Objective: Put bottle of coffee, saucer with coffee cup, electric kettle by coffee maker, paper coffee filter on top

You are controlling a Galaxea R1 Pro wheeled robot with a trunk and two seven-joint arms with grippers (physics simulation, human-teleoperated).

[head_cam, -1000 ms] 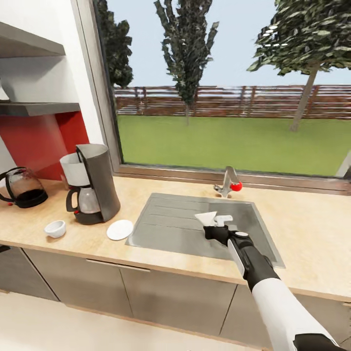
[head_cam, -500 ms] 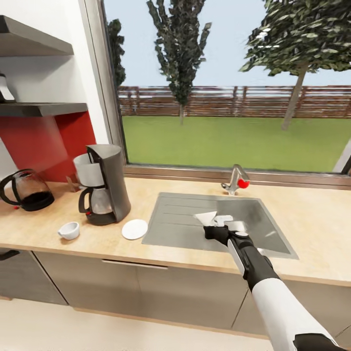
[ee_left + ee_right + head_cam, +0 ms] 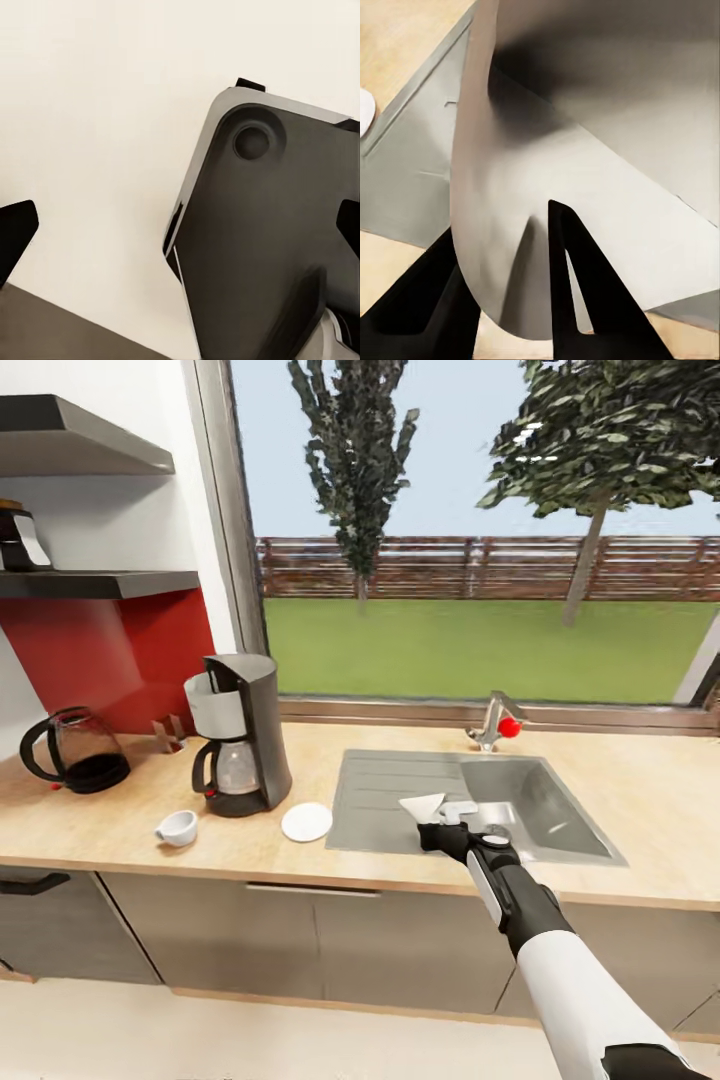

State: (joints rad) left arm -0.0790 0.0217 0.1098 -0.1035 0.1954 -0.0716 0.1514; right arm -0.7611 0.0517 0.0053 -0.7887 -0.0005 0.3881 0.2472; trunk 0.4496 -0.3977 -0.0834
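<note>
My right gripper (image 3: 441,817) is shut on the white paper coffee filter (image 3: 423,806), holding it above the steel sink (image 3: 380,800); its black fingers (image 3: 585,300) pinch the paper coffee filter (image 3: 510,187). On the kitchen countertop (image 3: 110,835), left of the sink, stands the black coffee maker (image 3: 242,735). In front of it lie the saucer (image 3: 306,822) and the coffee cup (image 3: 178,827), apart from each other. The electric kettle (image 3: 78,750) sits further left. A dark bottle of coffee (image 3: 18,538) stands on the kitchen shelf (image 3: 110,583). My left gripper (image 3: 180,229) is open over pale floor.
A faucet (image 3: 497,722) with a red knob stands behind the sink below a wide window. A small tan-and-silver shaker (image 3: 168,733) sits by the red wall. Dark cabinets (image 3: 200,930) run under the worktop. An upper black board (image 3: 90,450) hangs above the shelf.
The camera has swung left, so everything on the counter sits further right in the picture. Against the sink, my right gripper with the filter has shifted left, closer to the coffee maker.
</note>
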